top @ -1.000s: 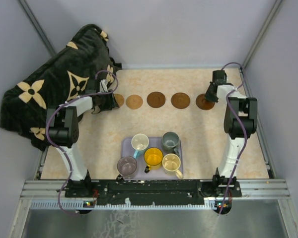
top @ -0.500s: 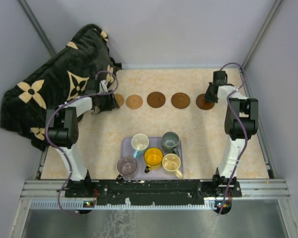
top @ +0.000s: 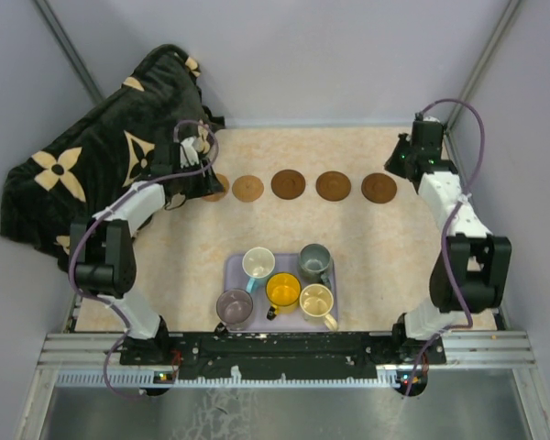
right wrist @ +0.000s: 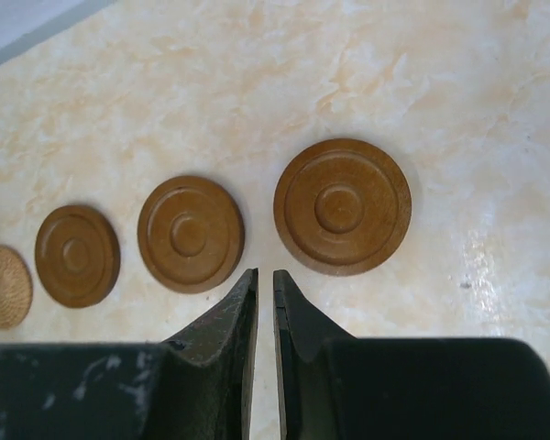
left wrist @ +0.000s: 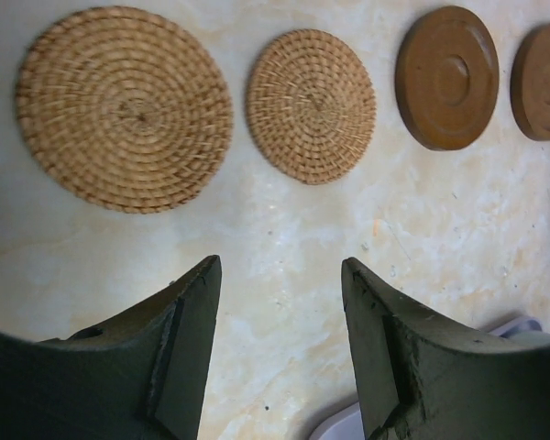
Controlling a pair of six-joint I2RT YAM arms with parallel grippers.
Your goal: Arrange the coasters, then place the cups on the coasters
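Five coasters lie in a row at the back: two woven tan ones [left wrist: 124, 108] [left wrist: 311, 105] on the left, three brown ones [top: 288, 183] [top: 333, 185] [top: 379, 188] to their right. My left gripper [left wrist: 280, 275] hangs open and empty just in front of the tan pair. Beside the rightmost brown coaster [right wrist: 342, 206], my right gripper [right wrist: 265, 275] is shut to a thin slit, holding nothing and clear of the disc. Five cups stand on the lavender tray [top: 234, 270]: white [top: 258, 263], grey-green [top: 314, 261], purple [top: 234, 305], yellow [top: 282, 291], cream [top: 316, 301].
A black cloth with tan flower shapes [top: 101, 156] is heaped over the back left corner, right beside my left gripper [top: 194, 174]. Grey walls close in the table at the back and sides. The tray stands near the front edge, between the two arm bases.
My right gripper has lifted off the rightmost brown coaster and drawn back to the right, leaving it flat in the row. The left arm has risen; its gripper stays by the tan coasters.
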